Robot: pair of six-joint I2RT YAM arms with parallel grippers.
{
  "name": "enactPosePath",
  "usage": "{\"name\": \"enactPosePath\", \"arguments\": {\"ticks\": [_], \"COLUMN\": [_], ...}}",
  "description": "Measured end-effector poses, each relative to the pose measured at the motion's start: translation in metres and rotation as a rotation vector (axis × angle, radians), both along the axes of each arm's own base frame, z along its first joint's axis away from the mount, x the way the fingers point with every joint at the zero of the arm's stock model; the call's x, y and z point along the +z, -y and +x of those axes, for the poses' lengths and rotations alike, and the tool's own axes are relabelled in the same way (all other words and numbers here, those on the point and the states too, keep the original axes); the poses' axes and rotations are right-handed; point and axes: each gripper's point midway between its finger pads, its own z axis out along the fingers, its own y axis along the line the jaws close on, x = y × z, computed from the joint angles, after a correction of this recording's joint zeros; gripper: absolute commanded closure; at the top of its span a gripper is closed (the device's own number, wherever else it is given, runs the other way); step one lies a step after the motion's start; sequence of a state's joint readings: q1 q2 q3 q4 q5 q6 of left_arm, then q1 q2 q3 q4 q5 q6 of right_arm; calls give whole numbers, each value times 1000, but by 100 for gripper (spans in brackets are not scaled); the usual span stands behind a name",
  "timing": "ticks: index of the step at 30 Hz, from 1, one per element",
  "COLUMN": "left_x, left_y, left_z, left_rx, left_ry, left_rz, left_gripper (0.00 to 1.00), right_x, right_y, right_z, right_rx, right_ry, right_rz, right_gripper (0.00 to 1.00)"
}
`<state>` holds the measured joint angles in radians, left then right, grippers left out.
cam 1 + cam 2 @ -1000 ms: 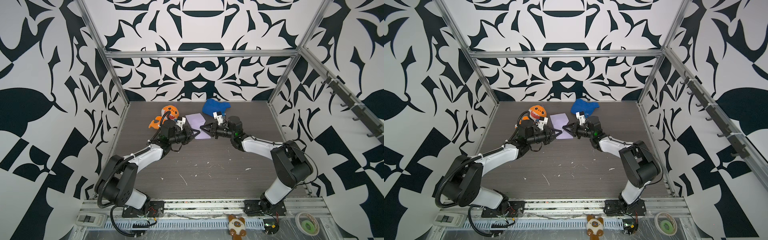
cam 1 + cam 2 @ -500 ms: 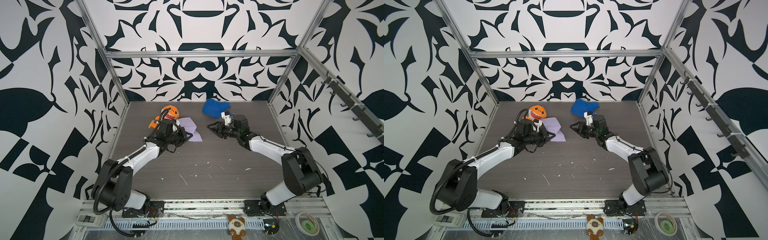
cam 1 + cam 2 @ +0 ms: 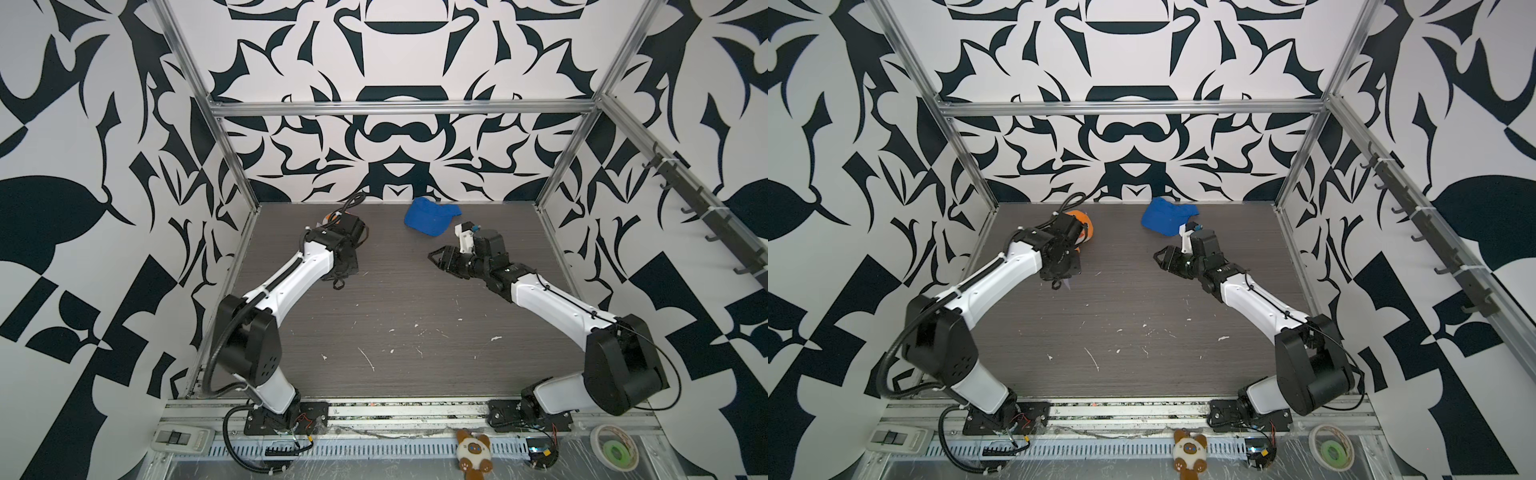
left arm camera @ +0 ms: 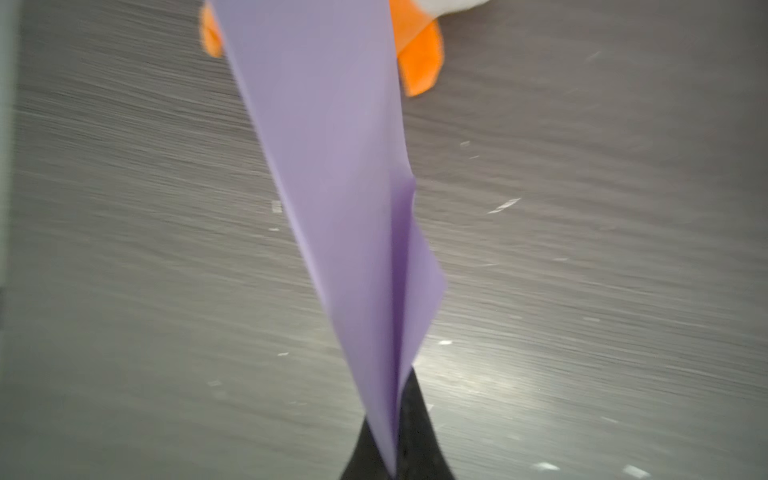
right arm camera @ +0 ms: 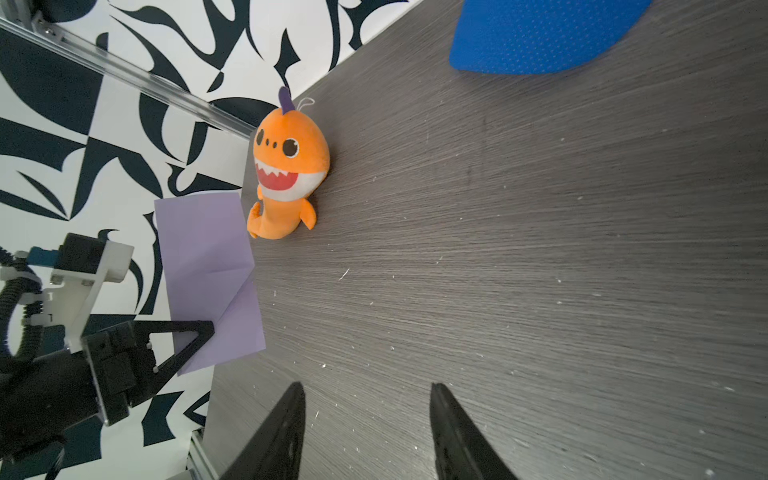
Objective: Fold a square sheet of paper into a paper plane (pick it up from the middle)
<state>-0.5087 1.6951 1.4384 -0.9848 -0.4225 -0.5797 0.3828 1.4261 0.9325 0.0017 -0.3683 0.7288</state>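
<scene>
left fingers [image 4: 415,434] clamped on paper [image 4: 332,166] | right fingers [image 5: 284,432] parted, empty | paper judged light, limp; best held at fold

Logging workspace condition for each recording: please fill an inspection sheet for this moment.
Surface: dark wood-grain table, dotted with pale scraps.
Job's things: square sheet of paper, creased, not yet a plane, pinched by the left end effector.
Clutter: orange plush shark and blue cap at the table's far end; small plush toy and tape roll on the front rail.
End effectors: left shut on the sheet; right end effector open, empty.
Cables: black hose loops low beside the left arm.
Surroundings: black-and-white patterned walls, metal frame, hook rail along one side wall.
</scene>
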Motion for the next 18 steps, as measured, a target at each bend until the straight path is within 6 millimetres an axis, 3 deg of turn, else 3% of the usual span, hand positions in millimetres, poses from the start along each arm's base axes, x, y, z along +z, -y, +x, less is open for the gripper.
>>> {"name": "enactPosePath", "arguments": {"ticks": [6, 13, 18], "left_x": [-21, -60, -92], "left_y": [6, 52, 83], "left_z": [1, 3, -9], "left_rx": [-85, -212, -272], "left_ry": [-89, -156, -216], "left_rz": [267, 390, 355], "left_gripper": [94, 92, 80], "right_x": [-7, -17, -25], "right_y": [16, 30, 34], "right_z": [-8, -17, -20], "right_rx": [-48, -89, -99], "right_ry": [2, -12, -28], "right_rz": [-51, -91, -105], "right_gripper": [49, 50, 51]}}
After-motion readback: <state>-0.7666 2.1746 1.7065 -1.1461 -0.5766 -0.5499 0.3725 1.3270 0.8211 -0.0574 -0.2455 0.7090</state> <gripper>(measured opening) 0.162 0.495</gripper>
